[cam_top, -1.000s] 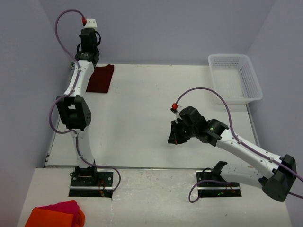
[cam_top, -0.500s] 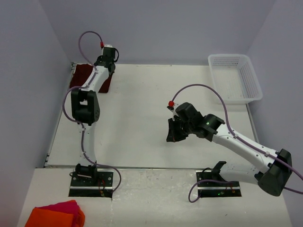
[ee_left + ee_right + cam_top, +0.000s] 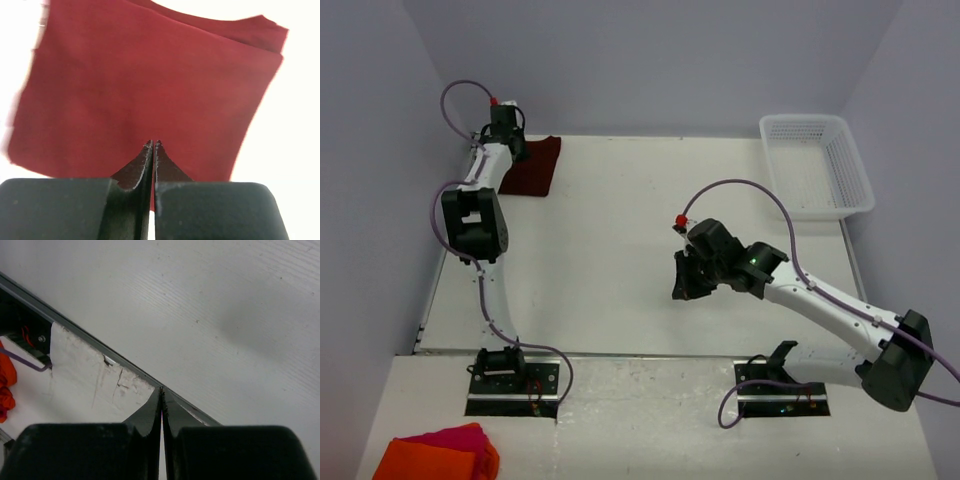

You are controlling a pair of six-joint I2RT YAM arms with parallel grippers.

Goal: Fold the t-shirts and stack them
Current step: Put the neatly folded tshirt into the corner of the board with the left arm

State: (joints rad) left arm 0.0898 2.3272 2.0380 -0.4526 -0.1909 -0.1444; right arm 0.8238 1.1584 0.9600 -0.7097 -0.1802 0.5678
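A folded dark maroon t-shirt (image 3: 535, 168) lies flat at the table's far left corner. It fills most of the left wrist view as a smooth square (image 3: 150, 85). My left gripper (image 3: 512, 148) hovers over the shirt's left part, its jaws shut (image 3: 153, 144) with nothing between them. My right gripper (image 3: 680, 290) hangs over the bare middle of the table, pointing toward the near edge. It is shut and empty (image 3: 161, 389).
A white mesh basket (image 3: 817, 165) stands at the far right corner. Orange and pink cloths (image 3: 440, 452) lie off the table at the near left, and the orange cloth (image 3: 5, 385) shows in the right wrist view. The table's metal front edge (image 3: 100, 352) runs below the right gripper.
The left wrist swung down from a raised pose, went right over the shirt, then came back to its left part. The right arm drifted slightly left. Both grippers stayed shut.
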